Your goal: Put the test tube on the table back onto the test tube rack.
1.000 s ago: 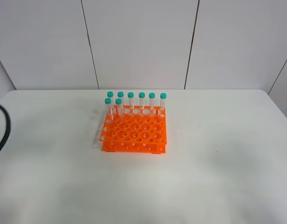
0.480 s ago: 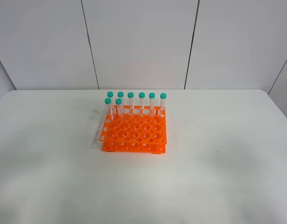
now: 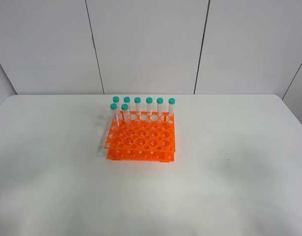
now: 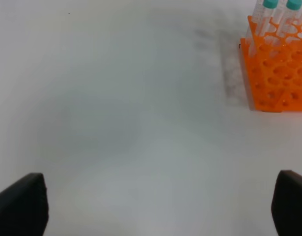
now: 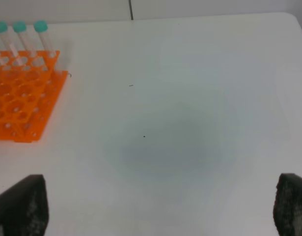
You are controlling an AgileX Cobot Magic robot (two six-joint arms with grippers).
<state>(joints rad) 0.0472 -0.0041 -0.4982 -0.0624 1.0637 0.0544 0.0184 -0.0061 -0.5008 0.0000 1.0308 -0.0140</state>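
The orange test tube rack (image 3: 141, 142) stands on the white table (image 3: 229, 162), a little left of the middle. Several teal-capped tubes (image 3: 149, 105) stand upright in its back rows. No tube lies on the table in any view. Neither arm shows in the exterior view. In the left wrist view my left gripper (image 4: 155, 204) is open and empty over bare table, and a corner of the rack (image 4: 278, 73) is ahead of it. In the right wrist view my right gripper (image 5: 155, 206) is open and empty, well away from the rack (image 5: 20, 105).
A panelled white wall (image 3: 146, 44) rises behind the table's far edge. White tabletop surrounds the rack on all sides. A small dark speck (image 3: 228, 159) marks the table to the right of the rack.
A black cable or arm part at the left edge of the exterior view one second ago has left the view. The rack and tubes have not moved.
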